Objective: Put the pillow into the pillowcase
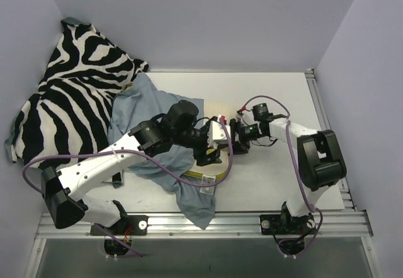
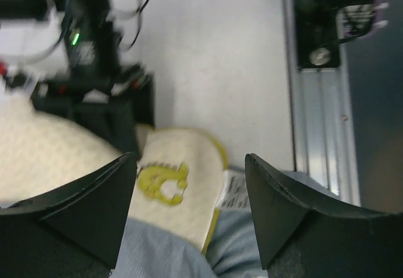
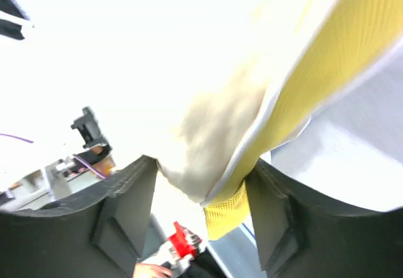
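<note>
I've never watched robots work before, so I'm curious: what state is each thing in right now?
pillow: corner bare, not fully inside the pillowcase.
pillowcase: rumpled, lying loose.
left gripper: open above the pillow's corner.
right gripper: open around the pillow's yellow edge.
zebra cloth: heaped at the far left.

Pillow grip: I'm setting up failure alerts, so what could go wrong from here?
1. The right end effector is open around the pillow's yellow edge, so it might slip out.
2. The left end effector is open above the pillowcase and holds no cloth, so the case may bunch rather than open.
3. Both end effectors sit close together and could collide.
</note>
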You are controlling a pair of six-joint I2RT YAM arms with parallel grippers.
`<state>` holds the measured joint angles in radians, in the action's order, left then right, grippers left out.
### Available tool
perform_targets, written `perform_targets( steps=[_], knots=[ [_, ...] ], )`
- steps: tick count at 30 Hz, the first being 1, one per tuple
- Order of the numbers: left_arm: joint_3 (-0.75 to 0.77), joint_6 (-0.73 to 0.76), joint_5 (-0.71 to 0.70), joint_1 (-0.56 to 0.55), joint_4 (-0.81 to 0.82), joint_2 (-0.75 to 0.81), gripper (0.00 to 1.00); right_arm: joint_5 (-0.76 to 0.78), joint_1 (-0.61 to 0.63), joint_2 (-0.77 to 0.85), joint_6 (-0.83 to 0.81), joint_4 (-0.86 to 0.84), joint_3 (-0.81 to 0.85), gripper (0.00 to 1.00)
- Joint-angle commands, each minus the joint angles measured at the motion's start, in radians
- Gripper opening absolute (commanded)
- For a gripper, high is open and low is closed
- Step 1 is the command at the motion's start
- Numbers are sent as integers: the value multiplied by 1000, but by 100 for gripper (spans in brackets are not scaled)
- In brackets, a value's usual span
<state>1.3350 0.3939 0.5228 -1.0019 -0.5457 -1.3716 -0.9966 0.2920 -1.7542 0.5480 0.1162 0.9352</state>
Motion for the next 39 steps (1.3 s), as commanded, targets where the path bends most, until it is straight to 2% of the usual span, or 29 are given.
perform_targets(
  steps=[1, 5, 6, 8, 12, 13, 16, 17, 19, 21, 25, 26, 27, 28, 29, 30, 33, 37, 39],
  knots=[
    [-40, -28, -98, 71, -11, 3, 78, 27, -97, 120, -196, 264, 5, 58],
    [-78, 83, -151, 210, -132, -30, 81, 113, -116, 191, -356, 395, 22, 63],
    [-88, 101, -200, 216, -146, -41, 81, 113, -114, 196, -361, 398, 16, 63],
    [-124, 170, -202, 221, -175, -61, 82, 113, -116, 202, -361, 398, 2, 63],
    [-161, 214, -217, 151, -148, -75, 85, 64, -184, 176, -339, 399, -10, 63],
    [-166, 221, -281, 75, -123, -80, 85, 56, -203, 173, -332, 395, -19, 63],
    [-171, 278, -384, -44, -16, -116, 88, 27, -287, 157, -312, 395, -55, 60],
    [-163, 286, -411, -69, 27, -139, 97, 23, -312, 151, -306, 387, -73, 60],
    [-119, 298, -484, -110, 52, -237, 97, 18, -373, 144, -293, 378, -79, 59],
    [-88, 303, -556, -115, 70, -334, 97, 18, -402, 134, -295, 381, -81, 59],
    [-108, 345, -661, -112, 200, -425, 97, 45, -435, 140, -318, 381, -88, 60],
    [-112, 355, -673, -110, 242, -435, 91, 50, -433, 137, -318, 379, -88, 60],
    [-108, 362, -649, -104, 236, -448, 77, 55, -435, 133, -318, 379, -84, 60],
    [-96, 347, -606, -96, 216, -439, 34, 74, -429, 130, -315, 375, -79, 60],
    [-62, 329, -545, -55, 178, -420, 16, 84, -429, 116, -313, 369, -73, 59],
    [-50, 301, -367, -29, 168, -358, 0, 96, -424, 107, -310, 359, -67, 59],
    [13, 168, -114, 81, 168, -256, 0, 150, -407, 61, -264, 260, -44, 58],
    [81, 42, -11, 135, 148, -221, 0, 157, -337, -51, -163, 160, 0, 57],
    [98, 19, -3, 140, 144, -221, 0, 159, -266, -76, -100, 75, 7, 60]
  ],
)
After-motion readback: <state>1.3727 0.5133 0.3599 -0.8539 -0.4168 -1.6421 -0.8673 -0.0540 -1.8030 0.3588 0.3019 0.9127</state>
